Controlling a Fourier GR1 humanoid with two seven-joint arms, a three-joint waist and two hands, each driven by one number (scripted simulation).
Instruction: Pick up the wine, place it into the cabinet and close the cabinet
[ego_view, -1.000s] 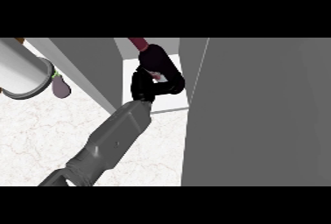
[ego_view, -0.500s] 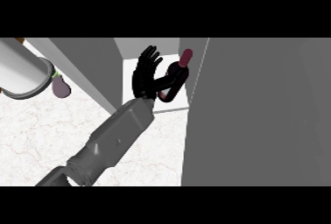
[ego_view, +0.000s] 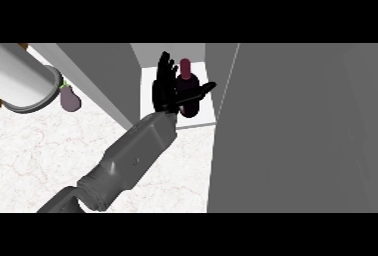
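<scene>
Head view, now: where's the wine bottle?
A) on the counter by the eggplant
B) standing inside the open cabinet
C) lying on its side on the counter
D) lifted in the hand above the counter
B: the wine bottle stands upright on the pale floor of the cabinet, and the left hand is open beside it, fingers straight, thumb crossing in front of it.

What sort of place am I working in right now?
Most likely a kitchen: a marbled white counter, a grey cabinet with a wine bottle standing inside it, and an aubergine lying on the counter.
</scene>
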